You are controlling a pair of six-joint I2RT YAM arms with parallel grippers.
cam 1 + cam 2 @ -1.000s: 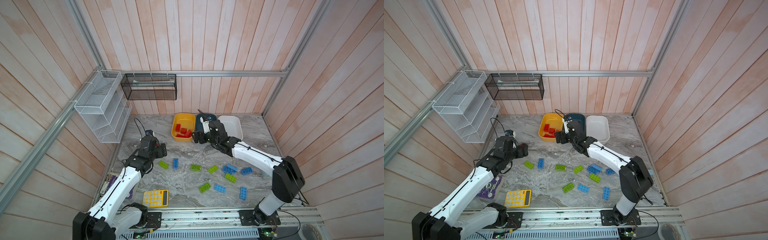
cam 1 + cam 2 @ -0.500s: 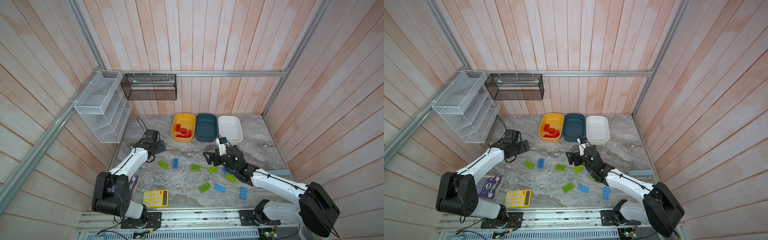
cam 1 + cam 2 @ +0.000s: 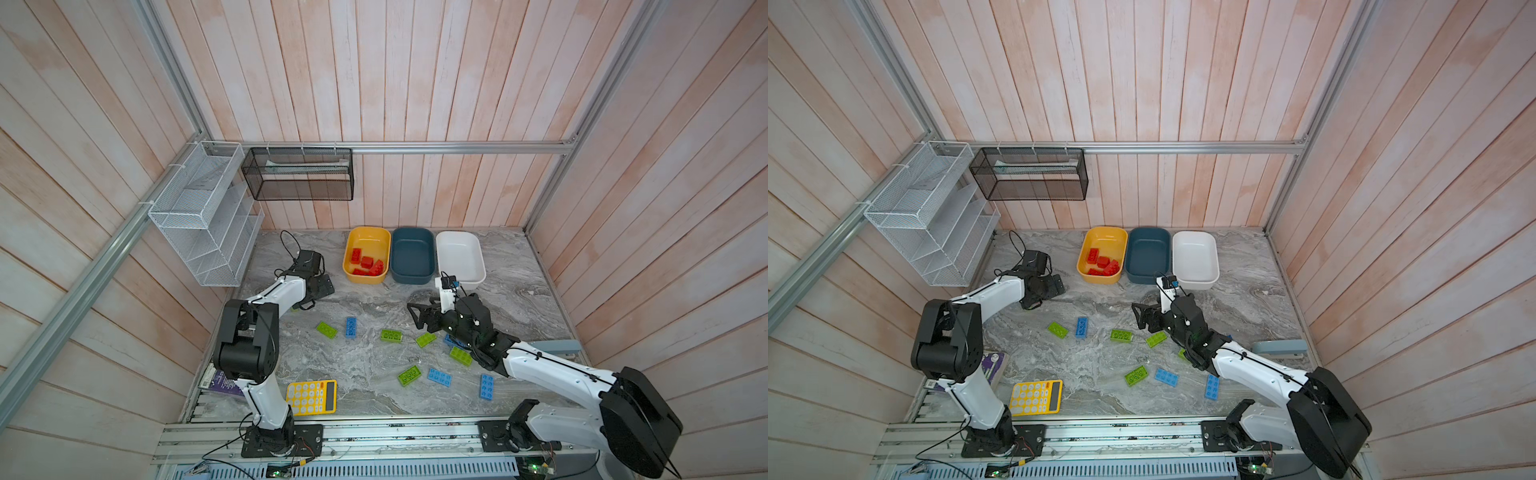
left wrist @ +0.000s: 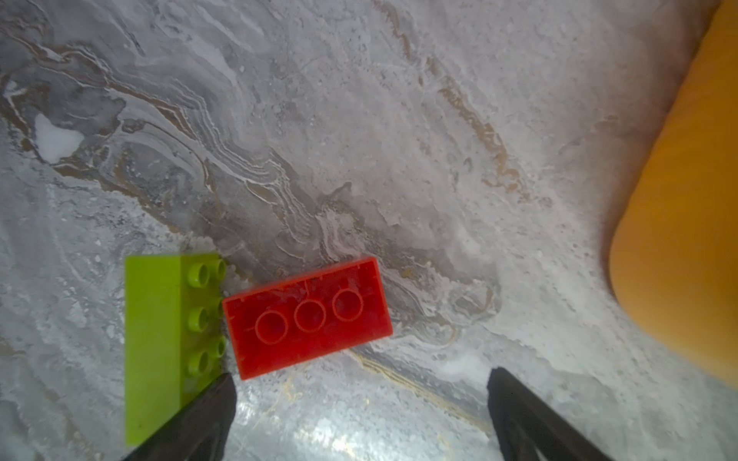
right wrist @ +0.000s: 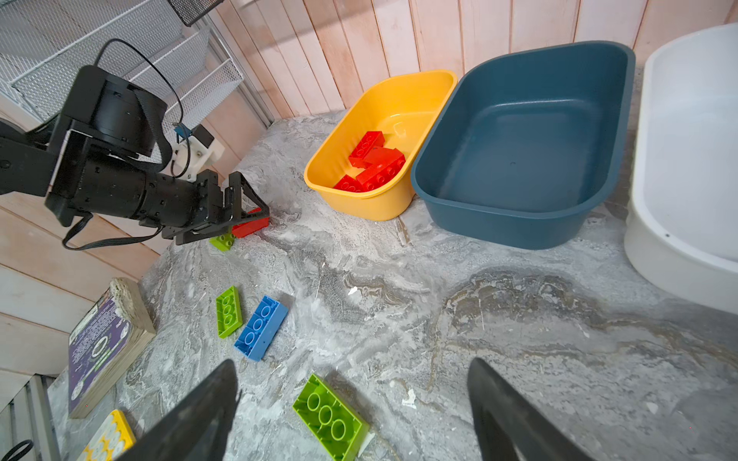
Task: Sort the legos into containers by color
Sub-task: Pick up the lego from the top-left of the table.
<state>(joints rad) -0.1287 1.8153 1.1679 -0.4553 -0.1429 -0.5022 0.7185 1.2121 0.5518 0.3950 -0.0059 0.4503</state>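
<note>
Now, left jaws: spread wide with nothing between them, low over the counter (image 3: 374, 303) at centre left of both top views, just left of the yellow tub (image 3: 370, 243).
Under the left jaws: a loose red lego (image 4: 307, 319) lies hollow side up on the counter. A tipped lime lego (image 4: 159, 343) stands on its long side just beside it, studs toward the red one.
Right jaws: spread, gripping nothing, above the counter at mid frame, below the tubs and pointing toward frame left.
Before the right jaws: a near lime lego (image 5: 329, 415), flat, hollow side up.
Yellow tub: several sorted red legos (image 3: 365, 262) lie inside.
Tub row: yellow, teal tub (image 3: 411, 253), white tub (image 3: 459, 253), side by side at upper centre by the back wall.
Loose on the counter: other lime legos (image 3: 326, 329) and blue legos (image 3: 351, 327) scattered across centre and lower centre, well apart from the tubs. One blue is partly hidden under the right arm (image 3: 540, 365).
Calculator (image 3: 311, 397): yellow, lower left of centre.
</note>
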